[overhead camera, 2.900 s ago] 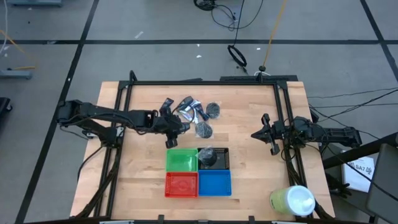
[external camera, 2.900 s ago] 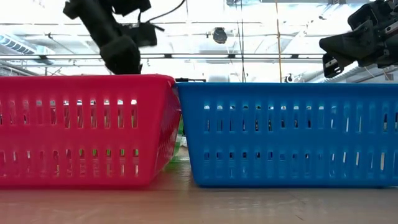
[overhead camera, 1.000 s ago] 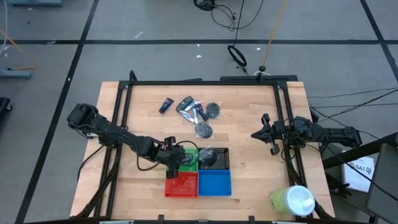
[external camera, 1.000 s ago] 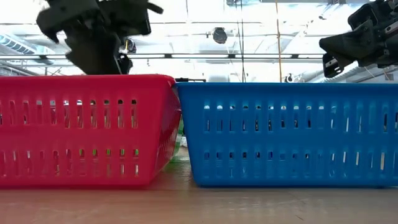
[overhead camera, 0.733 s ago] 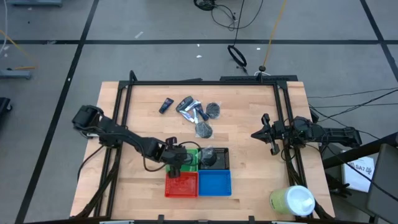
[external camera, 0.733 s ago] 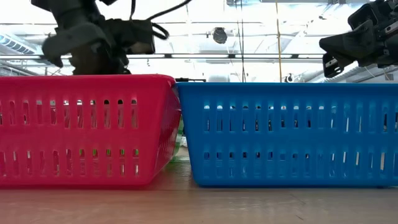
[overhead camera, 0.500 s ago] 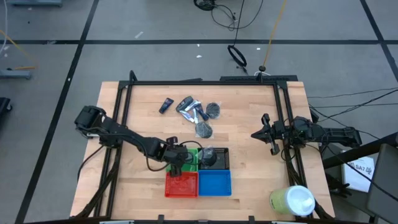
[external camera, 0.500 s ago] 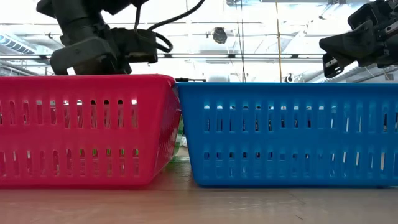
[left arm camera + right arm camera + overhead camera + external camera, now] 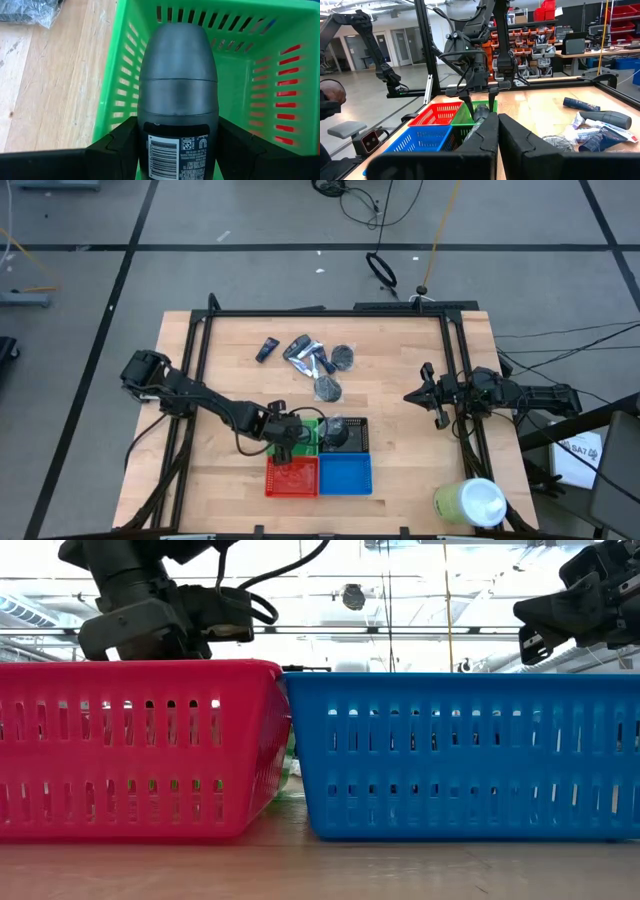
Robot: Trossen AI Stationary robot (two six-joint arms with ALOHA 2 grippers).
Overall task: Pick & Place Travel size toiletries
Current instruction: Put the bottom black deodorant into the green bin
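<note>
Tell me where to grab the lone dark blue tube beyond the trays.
Grip the blue tube across its middle, coming straight down with a finger on each long side. It lies flat and slanted on the table, apart from the pile, so both sides look free. The left gripper holds a grey oval; the right gripper waits at the table's right.

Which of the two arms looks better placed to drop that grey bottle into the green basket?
The left. Its tool already grips the grey bottle right above the green basket, while the right tool waits shut at the table's far side.
</note>
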